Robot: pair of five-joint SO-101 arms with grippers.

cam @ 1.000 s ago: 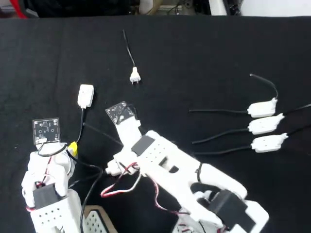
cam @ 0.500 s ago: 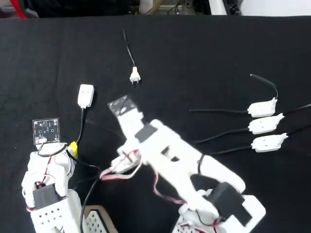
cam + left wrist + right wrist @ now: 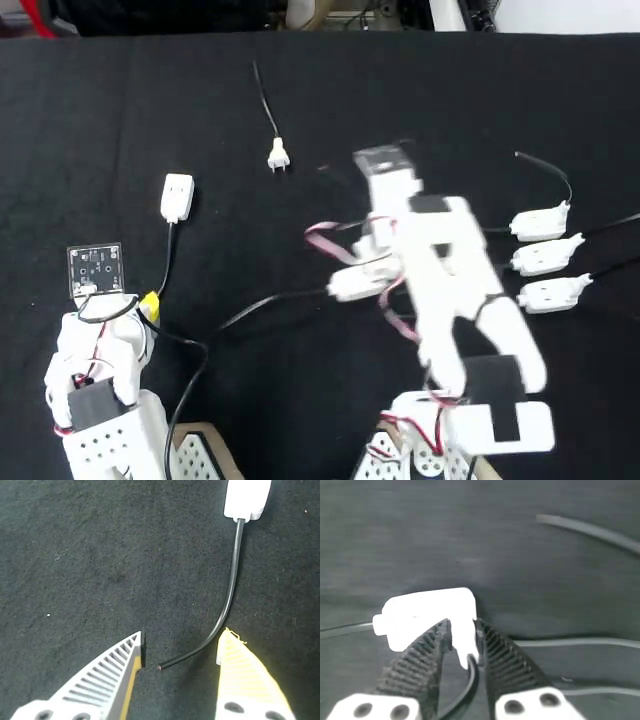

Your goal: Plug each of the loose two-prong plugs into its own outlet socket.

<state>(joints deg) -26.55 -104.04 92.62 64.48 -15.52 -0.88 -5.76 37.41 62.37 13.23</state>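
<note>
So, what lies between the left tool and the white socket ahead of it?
Left wrist view: only its black cord, curving over bare black cloth from the white socket to a loose end between the left tool's open tips.

One white plug (image 3: 427, 617) in the right claw (image 3: 462, 624), second plug (image 3: 277, 155) flat mid-table, three white sockets (image 3: 545, 257) at right.
</note>
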